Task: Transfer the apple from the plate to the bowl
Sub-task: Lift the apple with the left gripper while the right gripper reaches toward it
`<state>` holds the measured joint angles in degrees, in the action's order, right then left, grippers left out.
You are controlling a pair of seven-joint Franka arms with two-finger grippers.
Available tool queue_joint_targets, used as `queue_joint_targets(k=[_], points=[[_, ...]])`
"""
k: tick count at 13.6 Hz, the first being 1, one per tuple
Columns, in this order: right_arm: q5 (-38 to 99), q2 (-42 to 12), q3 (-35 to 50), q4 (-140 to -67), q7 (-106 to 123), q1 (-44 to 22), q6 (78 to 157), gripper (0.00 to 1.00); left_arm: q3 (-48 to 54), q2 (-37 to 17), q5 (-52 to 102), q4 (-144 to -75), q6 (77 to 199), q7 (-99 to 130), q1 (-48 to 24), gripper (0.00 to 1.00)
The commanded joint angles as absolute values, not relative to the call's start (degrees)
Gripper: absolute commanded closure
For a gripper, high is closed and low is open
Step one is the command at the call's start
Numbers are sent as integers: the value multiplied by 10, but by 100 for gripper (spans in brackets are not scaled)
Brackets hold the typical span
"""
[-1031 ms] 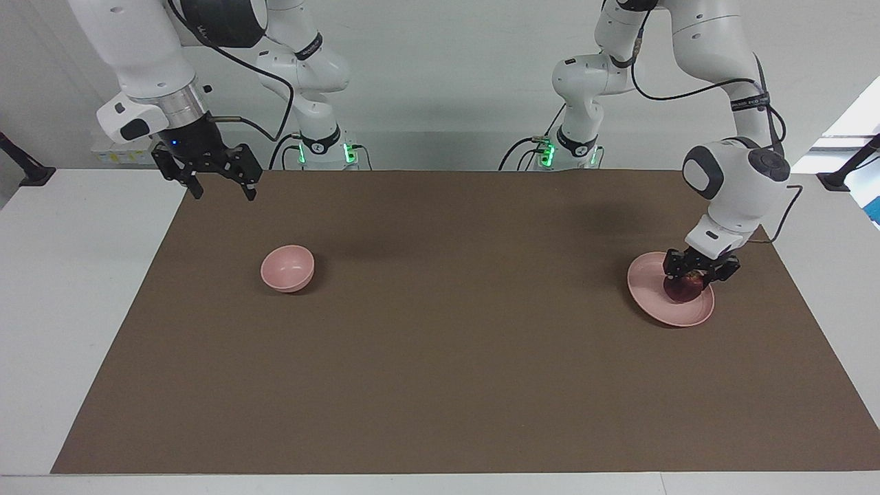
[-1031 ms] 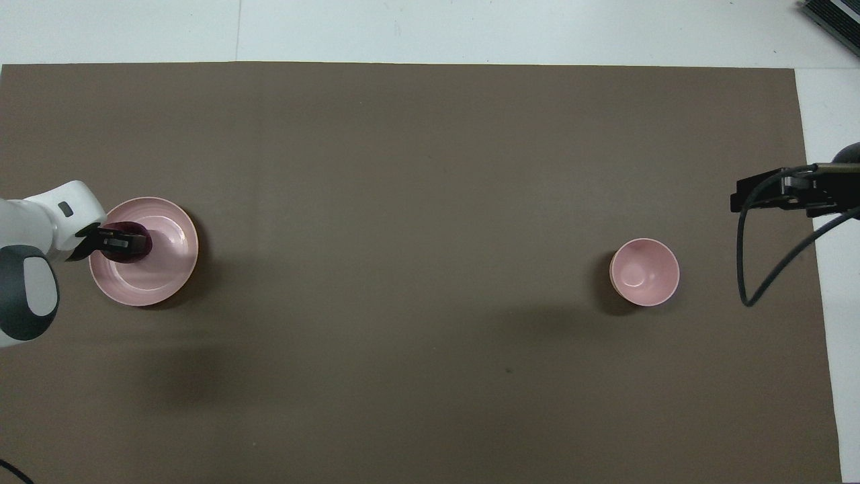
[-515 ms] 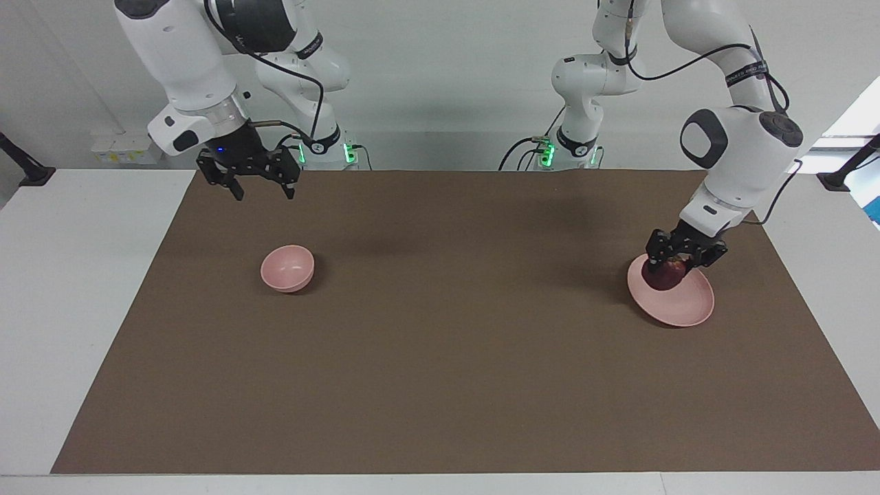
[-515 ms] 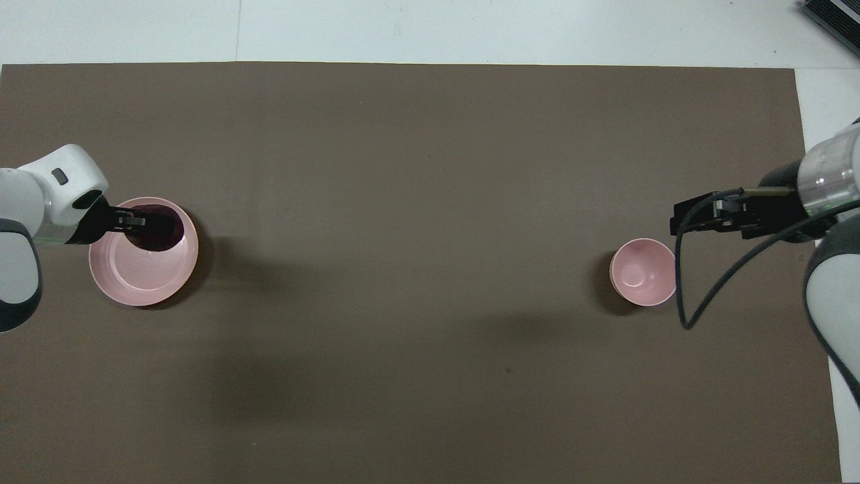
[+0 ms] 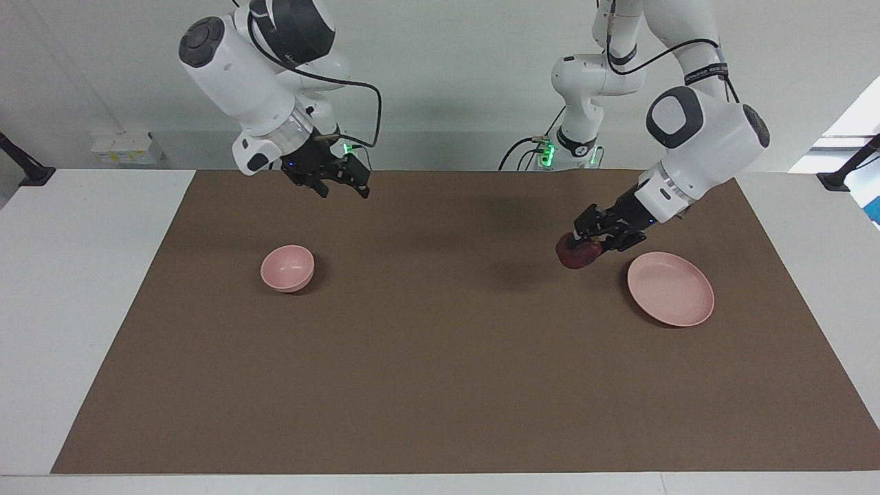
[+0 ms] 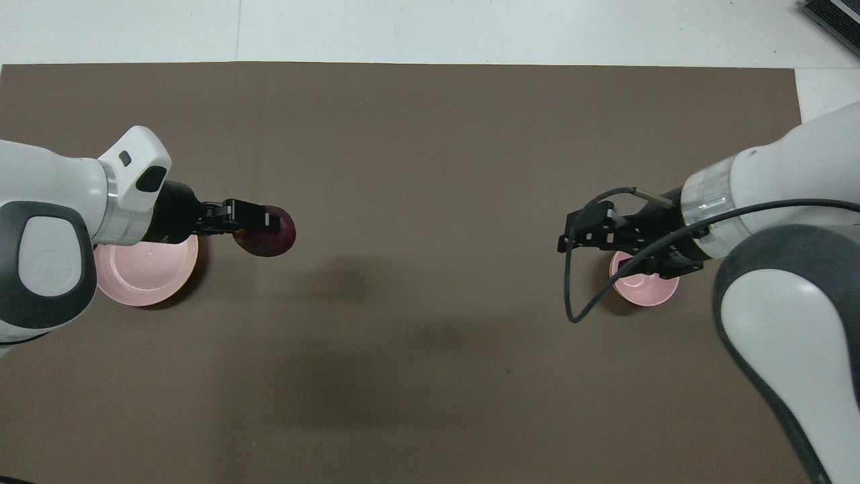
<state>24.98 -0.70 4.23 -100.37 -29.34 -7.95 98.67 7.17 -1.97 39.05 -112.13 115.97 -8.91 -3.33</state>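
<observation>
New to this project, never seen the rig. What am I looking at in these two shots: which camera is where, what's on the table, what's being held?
Two Franka robot arms with two-finger grippers work at a table covered by a brown mat. One camera faces the robots from across the table; the other looks down from above their end.

On the mat lie a wide flat pink plate, bare, at the left arm's end and a small deep pink bowl at the right arm's end.

The left gripper holds a dark red apple in the air over the mat beside the plate. The right gripper hangs open, holding nothing, above the mat near the bowl.
</observation>
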Motion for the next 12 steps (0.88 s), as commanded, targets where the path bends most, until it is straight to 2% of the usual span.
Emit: queue_joint_targets(k=[1,4,7,12], points=[[331,-39,42,-1007,-386,-100,1025,0,91,-3,461,-1126,1150,-63,-33,100],[402,-72,42,-1003,-526,-127,1062,0,116,4,539,-1128,1166,-62,-34,100],[448,-85,42,-1001,-667,-155,1120,0,160,4,554,-1131,1239,-48,-36,100],[480,-106,42,-991,-770,-198,1185,0,163,10,554,-1138,1251,-24,-59,100]])
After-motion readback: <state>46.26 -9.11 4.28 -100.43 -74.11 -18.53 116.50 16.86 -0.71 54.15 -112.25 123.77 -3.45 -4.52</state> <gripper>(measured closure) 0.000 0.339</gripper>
